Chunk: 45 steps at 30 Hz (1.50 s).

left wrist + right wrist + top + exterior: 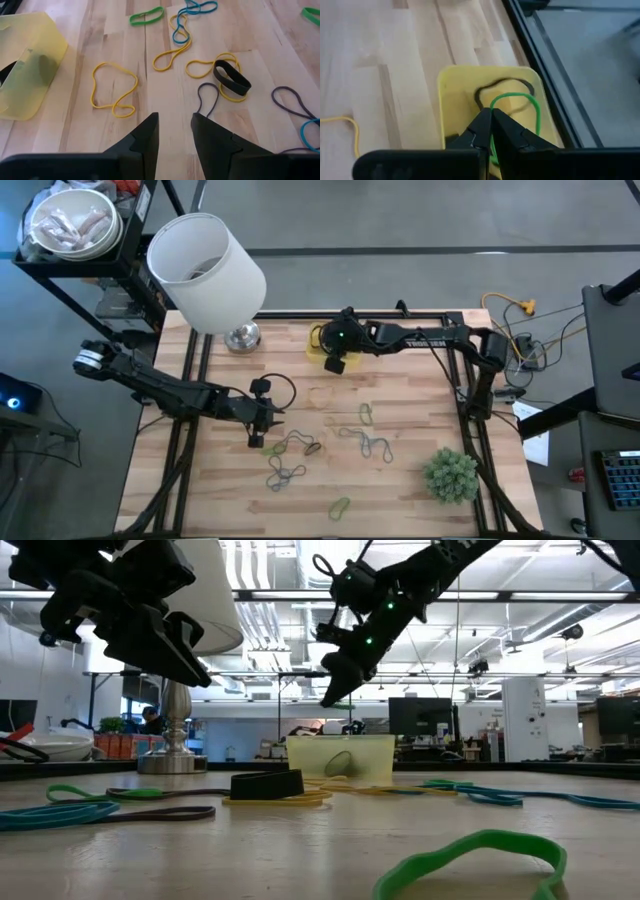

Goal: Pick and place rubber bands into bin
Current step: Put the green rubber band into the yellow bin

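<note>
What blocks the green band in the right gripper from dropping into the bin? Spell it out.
Nothing visible does. The right gripper, shut on the green rubber band, hangs directly over the open yellow bin, which holds dark bands. The left gripper is far off, over the scattered bands.

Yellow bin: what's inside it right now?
The bin holds at least two dark rubber bands. The right end effector, shut on a green rubber band, covers part of the floor.
</note>
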Tool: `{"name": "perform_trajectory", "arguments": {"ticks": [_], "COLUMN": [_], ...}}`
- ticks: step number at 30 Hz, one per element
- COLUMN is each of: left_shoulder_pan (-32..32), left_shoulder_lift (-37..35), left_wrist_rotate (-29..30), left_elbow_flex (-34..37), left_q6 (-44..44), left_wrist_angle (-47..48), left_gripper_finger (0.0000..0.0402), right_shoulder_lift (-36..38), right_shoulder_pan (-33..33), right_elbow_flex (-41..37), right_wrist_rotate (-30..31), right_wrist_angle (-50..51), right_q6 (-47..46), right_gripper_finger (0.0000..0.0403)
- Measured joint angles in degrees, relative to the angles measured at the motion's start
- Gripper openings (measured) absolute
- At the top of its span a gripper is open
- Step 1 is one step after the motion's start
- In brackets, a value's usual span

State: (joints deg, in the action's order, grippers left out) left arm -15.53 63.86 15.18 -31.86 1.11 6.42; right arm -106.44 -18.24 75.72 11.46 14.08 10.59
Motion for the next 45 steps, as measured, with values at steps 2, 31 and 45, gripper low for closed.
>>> {"name": "perform_trajectory", "arguments": {"ticks": [2, 31, 45], "left_shoulder_pan": [0.0, 0.02, -0.14], "left_shoulder_lift": [0.0, 0.0, 0.0], "left_wrist_rotate": [0.02, 0.02, -7.33], "left_elbow_flex": [0.0, 0.0, 1.7], "left_q6": [0.01, -0.05, 4.49], "left_wrist_angle": [-0.02, 0.07, 0.09], "left_gripper_finger": [0.0102, 0.0102, 0.0102], "right_shoulder_lift": [-0.82, -4.43, 1.41], "right_shoulder_pan": [-0.04, -1.81, 3.25], "right_elbow_flex": [-0.04, 0.02, 0.02], "right_wrist_rotate": [-0.17, -0.13, -9.48], "right_wrist_angle": [-0.67, -3.32, 6.91], "right_q6": [0.87, -3.15, -3.13], "right_gripper_finger": [0.0008, 0.01, 0.0119]}}
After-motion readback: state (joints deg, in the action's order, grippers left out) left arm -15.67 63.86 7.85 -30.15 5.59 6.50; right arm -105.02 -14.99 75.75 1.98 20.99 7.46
